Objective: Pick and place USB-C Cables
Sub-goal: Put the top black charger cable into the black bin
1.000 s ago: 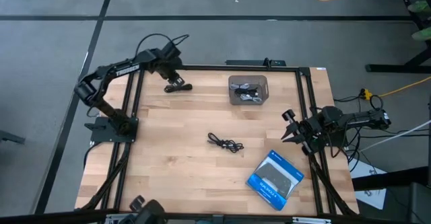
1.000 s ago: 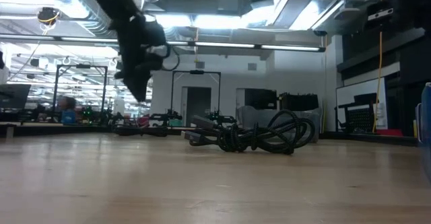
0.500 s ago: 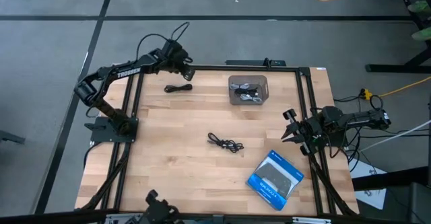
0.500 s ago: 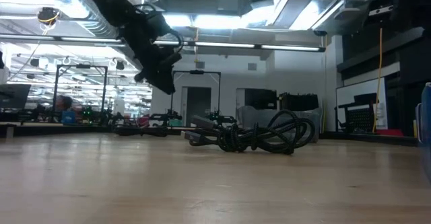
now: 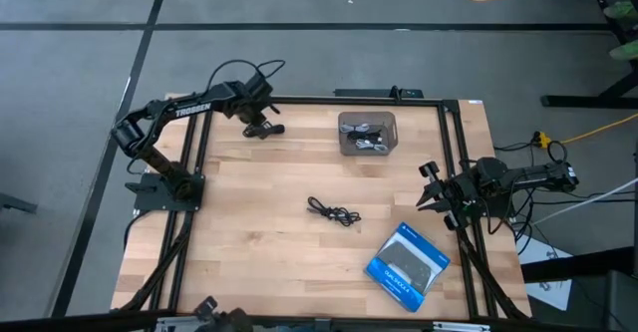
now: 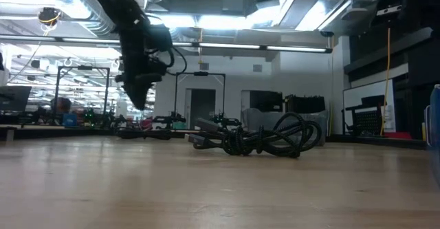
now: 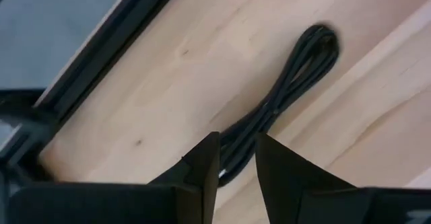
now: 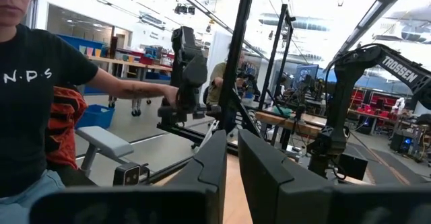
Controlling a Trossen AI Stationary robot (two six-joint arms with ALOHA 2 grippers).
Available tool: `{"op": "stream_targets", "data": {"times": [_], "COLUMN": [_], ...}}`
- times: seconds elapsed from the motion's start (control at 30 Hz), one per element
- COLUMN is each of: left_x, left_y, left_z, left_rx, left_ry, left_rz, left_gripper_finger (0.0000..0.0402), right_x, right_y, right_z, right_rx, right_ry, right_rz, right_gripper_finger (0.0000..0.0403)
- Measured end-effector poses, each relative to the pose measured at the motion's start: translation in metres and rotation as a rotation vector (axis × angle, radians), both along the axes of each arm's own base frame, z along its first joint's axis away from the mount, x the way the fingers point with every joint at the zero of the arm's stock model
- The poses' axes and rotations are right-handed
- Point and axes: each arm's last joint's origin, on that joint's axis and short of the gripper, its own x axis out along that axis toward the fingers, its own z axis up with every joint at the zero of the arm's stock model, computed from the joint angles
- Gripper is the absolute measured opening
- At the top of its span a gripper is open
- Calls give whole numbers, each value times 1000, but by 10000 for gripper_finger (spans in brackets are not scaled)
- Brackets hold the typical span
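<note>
A black coiled cable (image 5: 271,129) (image 7: 296,76) lies flat on the wood near the table's far left. My left gripper (image 5: 256,123) (image 6: 139,105) (image 7: 236,143) hangs just above its near end, pointing down, with a narrow gap between the fingers through which the cable shows. A second black cable (image 5: 333,210) (image 6: 258,139) lies at the table's middle. Several more cables (image 5: 367,136), dark and pale, sit in the small grey bin (image 5: 342,123). My right gripper (image 5: 427,188) (image 8: 232,146) waits at the right edge, fingers close together.
A flat blue and black retail box (image 5: 409,262) lies near the table's near right corner. The black frame rail (image 7: 101,56) runs along the far edge, close to my left gripper. A person (image 8: 40,83) stands beyond the table in the right wrist view.
My left gripper swung up and toward the far edge, tilting, then came back down over the far-left black cable. That cable stayed on the wood.
</note>
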Motion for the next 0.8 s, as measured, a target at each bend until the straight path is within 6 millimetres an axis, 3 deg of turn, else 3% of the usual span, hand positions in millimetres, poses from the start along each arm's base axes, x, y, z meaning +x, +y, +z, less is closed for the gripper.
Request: {"op": "stream_targets", "data": {"times": [0.1,0.27,0.53,0.8], "left_x": [0,16,53,42], "left_y": [-2,-2,33,25], "left_z": [0,-10,-8,-17], "left_rx": [13,50,-64,-250], "left_ry": [30,87,113,300], "left_rz": [-12,-193,-167,-168], "left_gripper_finger": [89,86,46,49], "right_x": [0,0,0,0], "right_y": [0,0,0,0], "right_z": [0,0,0,0], "right_rx": [0,-6,-47,16], "right_ry": [0,-3,-29,12], "right_rz": [0,-2,-14,5], "right_gripper_finger": [45,45,45,45]}}
